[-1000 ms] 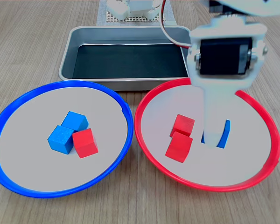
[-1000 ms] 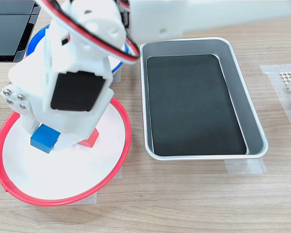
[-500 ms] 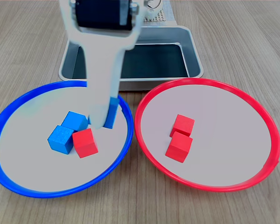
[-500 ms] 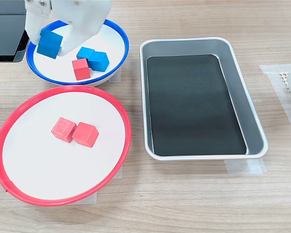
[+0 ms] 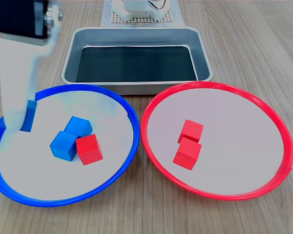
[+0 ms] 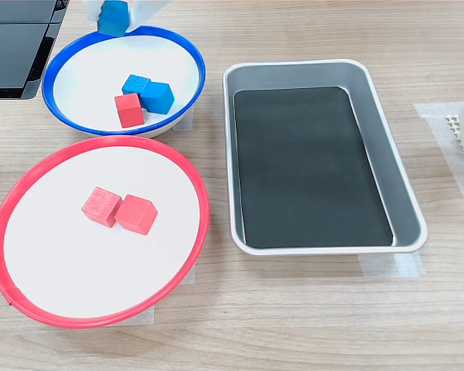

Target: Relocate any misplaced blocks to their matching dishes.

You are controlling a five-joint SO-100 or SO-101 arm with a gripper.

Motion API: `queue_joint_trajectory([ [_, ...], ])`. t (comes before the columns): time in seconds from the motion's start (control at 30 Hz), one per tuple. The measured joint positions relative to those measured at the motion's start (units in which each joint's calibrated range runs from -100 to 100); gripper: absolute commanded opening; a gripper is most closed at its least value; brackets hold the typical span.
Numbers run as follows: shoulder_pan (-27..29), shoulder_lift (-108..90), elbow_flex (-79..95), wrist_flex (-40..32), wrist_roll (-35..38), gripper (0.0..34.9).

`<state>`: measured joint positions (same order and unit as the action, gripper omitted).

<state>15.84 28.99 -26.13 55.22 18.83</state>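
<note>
Blue cube held over the blue plate

Gripper [image 5: 20,124] of mine sits at the far left of the first exterior view, fingers closed on a blue cube [image 5: 28,116] above the left edge of the blue-rimmed plate [image 5: 110,95]. Near that plate's middle lie two blue cubes [image 5: 71,138] touching a red cube [image 5: 89,149]. Behind, between the plates, stands the metal tray [image 5: 136,36]. On the right, the red-rimmed plate [image 5: 263,109] holds two red cubes [image 5: 189,144], touching each other.
</note>
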Motion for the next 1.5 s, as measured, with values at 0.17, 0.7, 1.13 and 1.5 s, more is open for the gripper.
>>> queue_joint_trajectory([
  [0.17, 1.06, 2.47, -0.64, -1.55, 2.78, 0.3],
  [0.7, -1.24, 9.63, -4.9, -8.97, 16.85, 0.3],
  [1.13, -1.68, 9.97, -4.9, -7.18, 20.12, 0.3],
  [1.5, -0.97, 9.89, -0.36, -6.69, 22.27, 0.3],
])
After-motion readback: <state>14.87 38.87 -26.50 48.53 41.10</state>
